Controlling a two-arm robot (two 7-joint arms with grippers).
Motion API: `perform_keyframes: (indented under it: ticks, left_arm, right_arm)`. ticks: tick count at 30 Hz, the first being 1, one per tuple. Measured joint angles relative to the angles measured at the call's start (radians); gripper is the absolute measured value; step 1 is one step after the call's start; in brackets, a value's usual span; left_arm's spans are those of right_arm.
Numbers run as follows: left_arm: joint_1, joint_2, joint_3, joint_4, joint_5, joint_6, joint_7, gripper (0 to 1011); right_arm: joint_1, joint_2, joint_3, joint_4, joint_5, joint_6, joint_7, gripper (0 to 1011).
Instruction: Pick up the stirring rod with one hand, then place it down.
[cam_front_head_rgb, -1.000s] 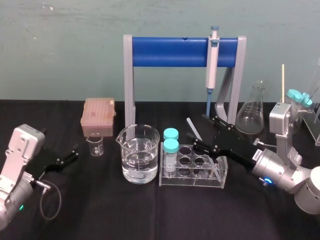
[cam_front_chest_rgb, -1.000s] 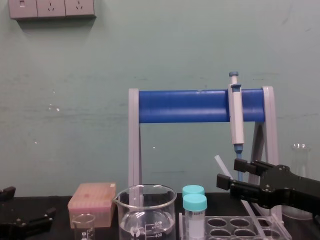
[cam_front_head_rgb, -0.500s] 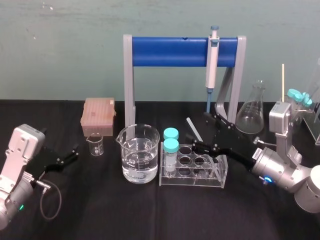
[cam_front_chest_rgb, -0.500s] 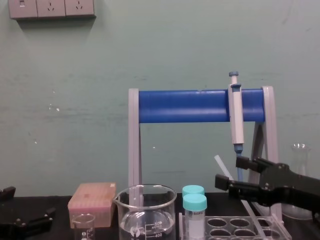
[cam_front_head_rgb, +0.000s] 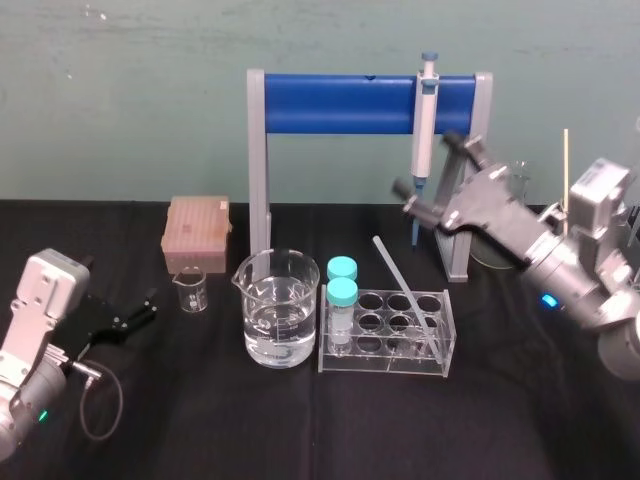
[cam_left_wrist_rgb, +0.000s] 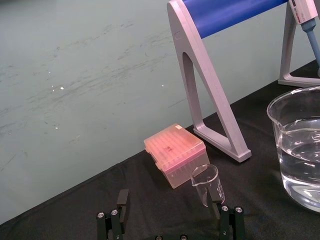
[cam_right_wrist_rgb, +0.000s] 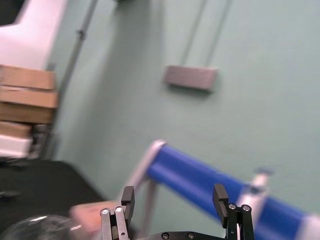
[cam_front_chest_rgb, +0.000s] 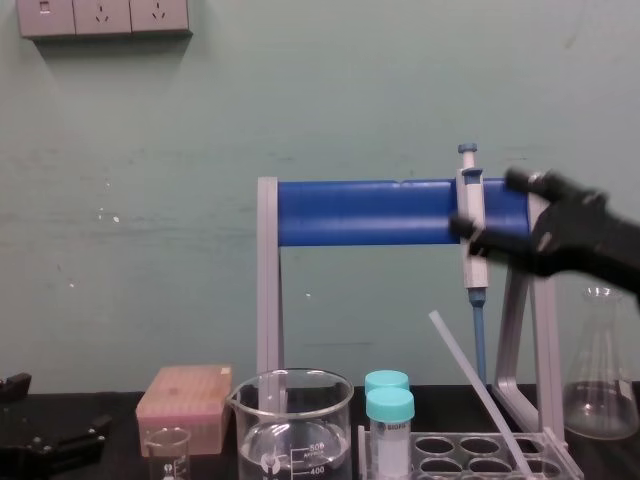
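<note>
The stirring rod (cam_front_head_rgb: 404, 290) is a thin translucent stick leaning slantwise in the clear tube rack (cam_front_head_rgb: 385, 362), lower end in a right-hand well, upper end pointing up and left. From the chest it is the rod (cam_front_chest_rgb: 480, 390) rising out of the rack (cam_front_chest_rgb: 470, 445). My right gripper (cam_front_head_rgb: 430, 172) hangs open in the air above and behind the rack, clear of the rod, in front of the pipette (cam_front_head_rgb: 424, 120). Its jaws (cam_front_chest_rgb: 488, 205) stand wide apart and empty, as the right wrist view of the right gripper (cam_right_wrist_rgb: 173, 195) confirms. My left gripper (cam_front_head_rgb: 148, 305) rests open at the left.
A water-filled beaker (cam_front_head_rgb: 277, 310) stands left of the rack, with two teal-capped tubes (cam_front_head_rgb: 342, 290) in the rack's left end. A small beaker (cam_front_head_rgb: 191, 288) and a pink tip box (cam_front_head_rgb: 196, 230) sit ahead of the left gripper (cam_left_wrist_rgb: 172, 215). The blue stand (cam_front_head_rgb: 340, 103) spans the back; a flask (cam_front_chest_rgb: 598, 380) stands right.
The right gripper has opened wider and risen up and back from the rack. The stirring rod stays behind, leaning in the rack. The left arm has not moved.
</note>
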Motion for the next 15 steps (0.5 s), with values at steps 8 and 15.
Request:
perform_keyframes:
  ticks: [8, 15]
  left_arm:
    - [0.000, 0.000, 0.000, 0.000, 0.000, 0.000, 0.000, 1000]
    - [0.000, 0.000, 0.000, 0.000, 0.000, 0.000, 0.000, 1000]
  right_arm:
    - [-0.062, 0.011, 0.081, -0.063, -0.051, 0.076, -0.151, 1003]
    - [-0.134, 0.024, 0.121, -0.108, -0.057, 0.193, -0.209, 1003]
